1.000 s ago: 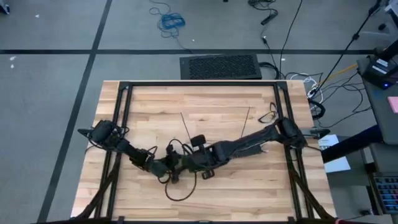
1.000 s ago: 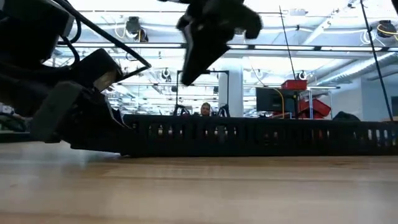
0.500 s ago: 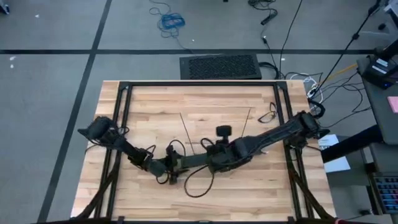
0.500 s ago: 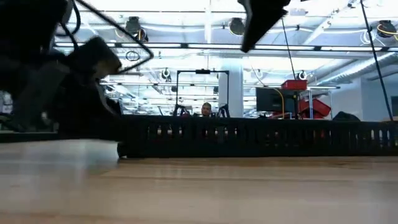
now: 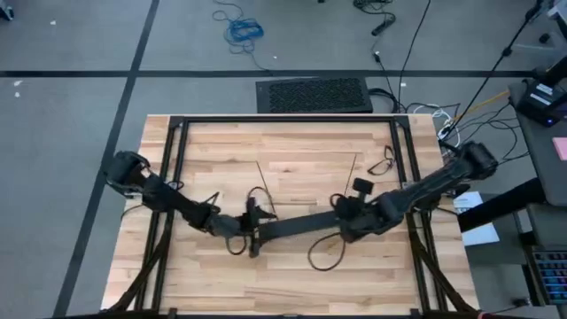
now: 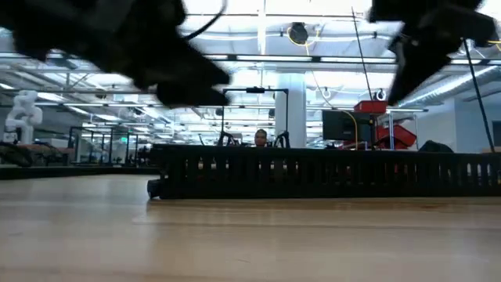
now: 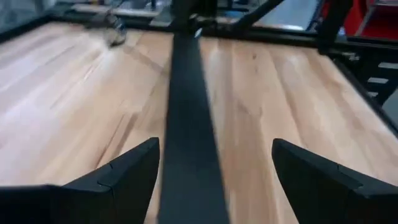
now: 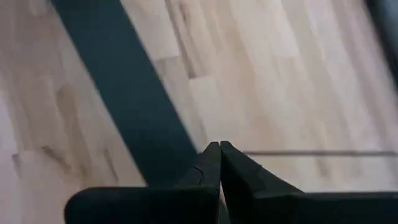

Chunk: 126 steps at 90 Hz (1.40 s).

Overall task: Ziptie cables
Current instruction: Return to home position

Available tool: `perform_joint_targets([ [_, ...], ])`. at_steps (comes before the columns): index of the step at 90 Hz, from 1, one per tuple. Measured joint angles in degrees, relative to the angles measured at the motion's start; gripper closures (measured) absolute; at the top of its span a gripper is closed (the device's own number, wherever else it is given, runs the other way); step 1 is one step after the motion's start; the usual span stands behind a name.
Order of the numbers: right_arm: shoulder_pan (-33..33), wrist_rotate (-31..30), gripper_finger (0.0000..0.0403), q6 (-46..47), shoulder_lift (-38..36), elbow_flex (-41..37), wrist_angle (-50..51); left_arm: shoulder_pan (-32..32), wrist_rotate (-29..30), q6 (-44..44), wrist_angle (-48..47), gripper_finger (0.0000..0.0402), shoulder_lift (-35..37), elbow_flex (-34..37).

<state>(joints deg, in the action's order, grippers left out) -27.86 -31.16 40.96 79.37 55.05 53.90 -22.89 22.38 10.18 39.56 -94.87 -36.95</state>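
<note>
- bench (image 5: 292,146): wooden top in a black frame; unchanged.
- right arm (image 5: 425,188): enters from 3 o'clock. A second ago it stretched past bench centre to the bar's 9 o'clock end; it has since drawn back toward 3 o'clock.
- left arm (image 5: 177,202): enters from 9 o'clock, pulled slightly back that way.
- black bar (image 5: 297,227): just 6 o'clock of centre, running 9 to 3, lid on; now uncovered except at its 3 o'clock end. The cables show in no view.
- left tool (image 7: 216,144): fingers spread, above the bar's 9 o'clock end, lifted since a second ago.
- right tool (image 8: 219,152): fingers pressed together, empty, over the bar's 3 o'clock end.
- zipties (image 5: 263,183): two straight strips flat on the bench, 12 o'clock of the bar; unmoved.
</note>
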Motion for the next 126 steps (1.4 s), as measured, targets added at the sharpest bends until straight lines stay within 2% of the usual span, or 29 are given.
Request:
perform_joint_targets([
  [14, -4.14, 0.01, 0.0403, 9.28, -4.11, -7.48, -0.33, 4.98, -3.9, -7.86, 0.34, 0.0096, -4.2, -9.82],
  [21, -6.75, 0.38, 0.0403, 14.24, -5.53, -9.76, 0.67, 7.48, -7.78, -10.25, -0.2, 0.0096, -6.59, -14.39],
  [36, -13.05, 4.54, 0.0403, 25.4, -6.03, -10.85, 7.79, 12.41, -18.24, -8.8, -5.52, 0.0096, -13.69, -24.89],
  [52, -18.8, 4.57, 0.0403, 35.89, -6.01, -10.85, 17.11, 15.0, -22.95, -7.79, -9.44, 0.0096, -23.89, -35.05],
  [65, -19.46, 4.43, 0.0403, 39.28, -5.95, -12.85, 19.23, 15.6, -24.03, -7.53, -12.38, 0.0096, -27.68, -40.36],
  [76, -18.1, 4.23, 0.0403, 38.86, -5.92, -16.91, 13.61, 15.52, -23.41, -7.12, -15.74, 0.0096, -27.46, -40.83],
  [90, -17.5, -0.12, 0.0403, 40.77, -5.88, -20.92, 7.78, 13.85, -16.57, -6.09, -27.07, 0.0096, -22.66, -40.57],
  [108, -18.55, -16.52, 0.0403, 38.08, -8.51, -20.11, 8.06, 10.51, -11.91, -8.06, -27.23, 0.0096, -13.69, -34.54],
  [119, -19.09, -22.41, 0.0403, 34.45, -15.44, -19.88, 8.37, 9.76, -10.37, -10.57, -29.54, 0.0096, -4.08, -27.46],
  [126, -19.97, -26.67, 0.0403, 31.27, -21.65, -19.88, 8.04, 9.32, -5.9, -10.71, -32.57, 0.0096, 2.59, -21.36],
])
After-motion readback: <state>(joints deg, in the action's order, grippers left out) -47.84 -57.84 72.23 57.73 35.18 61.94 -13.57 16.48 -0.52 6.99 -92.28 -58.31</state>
